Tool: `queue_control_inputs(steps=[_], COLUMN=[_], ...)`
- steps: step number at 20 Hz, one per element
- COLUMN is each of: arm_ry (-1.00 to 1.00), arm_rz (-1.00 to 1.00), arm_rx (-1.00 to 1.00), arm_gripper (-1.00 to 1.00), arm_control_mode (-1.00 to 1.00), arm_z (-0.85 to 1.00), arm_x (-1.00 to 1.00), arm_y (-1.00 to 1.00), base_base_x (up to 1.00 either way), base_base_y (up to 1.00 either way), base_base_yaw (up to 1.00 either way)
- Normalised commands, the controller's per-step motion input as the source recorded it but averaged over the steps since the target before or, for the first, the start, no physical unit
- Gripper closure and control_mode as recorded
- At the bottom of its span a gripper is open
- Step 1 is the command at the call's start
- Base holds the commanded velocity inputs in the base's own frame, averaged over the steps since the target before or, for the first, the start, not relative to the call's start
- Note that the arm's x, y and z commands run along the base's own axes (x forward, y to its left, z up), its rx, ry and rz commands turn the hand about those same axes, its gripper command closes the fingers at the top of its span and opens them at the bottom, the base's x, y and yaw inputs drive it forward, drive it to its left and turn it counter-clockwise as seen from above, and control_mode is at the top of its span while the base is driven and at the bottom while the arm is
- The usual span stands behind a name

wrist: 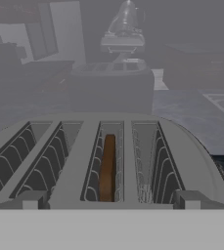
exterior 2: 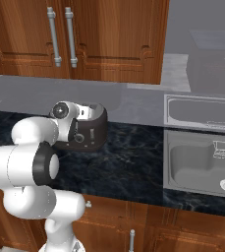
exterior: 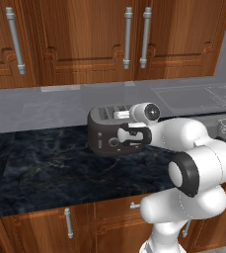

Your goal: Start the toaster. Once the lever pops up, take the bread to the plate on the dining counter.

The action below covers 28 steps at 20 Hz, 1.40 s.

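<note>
Toaster (exterior: 104, 132) stands on the black marbled table (exterior: 45, 168), near the back wall, under the wood cabinets (exterior: 85, 39). The claw (wrist: 108, 200) hangs just above the toaster's top with its jaws spread fully wide, and it has hold of nothing. Bread (wrist: 108, 168) stands upright in the third slot from the left in the hand view. A sink (exterior 2: 202, 162) lies at 3 o'clock from the toaster.

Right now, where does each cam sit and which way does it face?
Left base view: behind the arm's left, facing the toaster on the black counter; arm rises lower right.
Right base view: behind its right, same toaster and the sink; arm lower left.
Hand view: on the hand, looking down into the slots at the bread; claw open.
Both base views share toaster, counter, wall cabinets.
</note>
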Motion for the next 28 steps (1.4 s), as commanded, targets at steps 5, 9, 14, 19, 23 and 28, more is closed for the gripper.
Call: queue_control_inputs(steps=[5,9,14,19,23,28], arm_ry=[0.0,0.0,0.0,0.0,0.0,0.0], arm_rz=[0.0,0.0,0.0,0.0,0.0,0.0], arm_rx=[0.0,0.0,0.0,0.0,0.0,0.0], arm_gripper=[-1.0,-1.0,-1.0,-1.0,-1.0,-1.0], arm_control_mode=[-1.0,-1.0,-1.0,-1.0,-1.0,-1.0], arm_z=[0.0,0.0,0.0,0.0,0.0,0.0], arm_x=[0.0,0.0,0.0,0.0,0.0,0.0], arm_y=[0.0,0.0,0.0,0.0,0.0,0.0], base_base_x=[0.0,0.0,0.0,0.0,0.0,0.0], base_base_y=[0.0,0.0,0.0,0.0,0.0,0.0], base_base_yaw=[0.0,0.0,0.0,0.0,0.0,0.0])
